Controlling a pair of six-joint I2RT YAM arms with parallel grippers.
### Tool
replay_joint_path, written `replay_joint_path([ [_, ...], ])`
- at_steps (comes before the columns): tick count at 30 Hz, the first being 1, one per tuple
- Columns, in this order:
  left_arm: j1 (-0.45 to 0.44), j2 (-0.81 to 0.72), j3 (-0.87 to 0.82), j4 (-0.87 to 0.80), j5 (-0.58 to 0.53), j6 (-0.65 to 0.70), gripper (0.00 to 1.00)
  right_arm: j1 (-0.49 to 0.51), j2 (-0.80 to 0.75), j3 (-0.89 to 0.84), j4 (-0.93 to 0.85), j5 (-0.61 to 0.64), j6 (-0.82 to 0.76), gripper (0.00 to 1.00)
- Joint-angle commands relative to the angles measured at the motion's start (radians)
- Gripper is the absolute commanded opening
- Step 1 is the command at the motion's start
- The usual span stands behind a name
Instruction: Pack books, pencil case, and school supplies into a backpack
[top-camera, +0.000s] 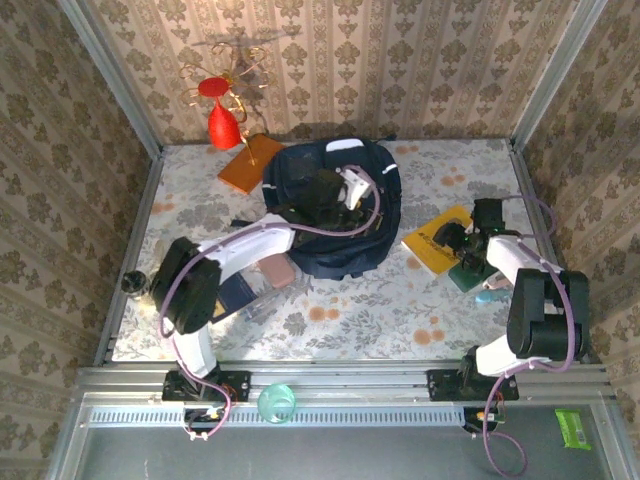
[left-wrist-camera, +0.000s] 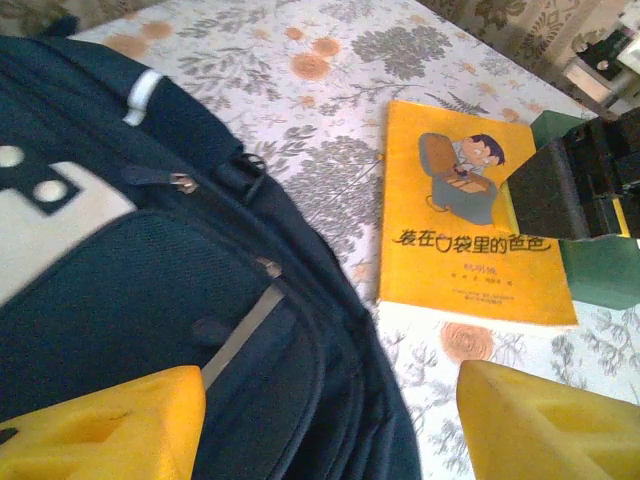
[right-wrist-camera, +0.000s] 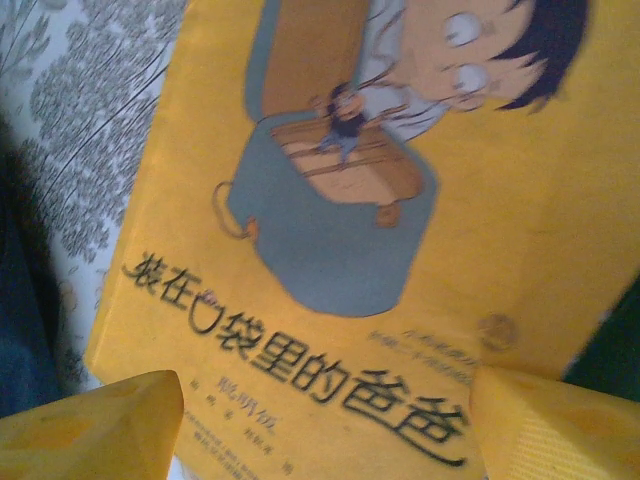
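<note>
Two grippers, both with jaws spread wide and nothing gripped.

1. Backpack (top-camera: 335, 255): navy, lying flat on the flowered table (top-camera: 350, 320), with its grey-white patch and pale stripes facing up.
2. Left gripper (left-wrist-camera: 330, 380): poised over the backpack's upper face, beside the patch. Its yellow fingers (left-wrist-camera: 100, 425) stand far apart with the fabric below them, not pinched.
3. Yellow book (left-wrist-camera: 470, 260): flat and cover up, just right of the backpack. It shows a cartoon boy and a line of Chinese title.
4. Right gripper (right-wrist-camera: 325, 390): right of the backpack, directly above the yellow book. Its fingers (right-wrist-camera: 560, 430) stand on either side of the title line. Whether they touch the cover cannot be told.
5. Dark green book (top-camera: 468, 280): right of the backpack, against the yellow book's edge on the side away from the backpack.
6. Pencil case (top-camera: 277, 270): pink, just beside the backpack's near-left edge, partly under the left arm.
7. Navy book (top-camera: 235, 292): left of the backpack, beyond the pencil case, partly hidden by the arm.
8. Orange slab (top-camera: 250, 165): at the backpack's far-left corner.
</note>
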Motion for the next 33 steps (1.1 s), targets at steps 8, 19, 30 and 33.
replay_joint_path([
  [8,-0.112,0.309,0.299,-0.110,-0.021,-0.102,0.69,-0.136,-0.149,-0.138,0.064,-0.055,0.098,0.76],
  [19,-0.153,0.595,0.659,-0.275,-0.097,-0.100,0.68,-0.042,-0.052,-0.070,0.060,0.057,0.109,0.76],
  [30,-0.172,0.762,0.878,-0.404,-0.135,-0.094,0.67,-0.012,0.090,-0.039,0.141,0.086,0.159,0.72],
  [33,-0.177,0.769,0.866,-0.418,-0.132,-0.091,0.65,-0.013,0.107,-0.042,0.190,0.050,0.178,0.68],
])
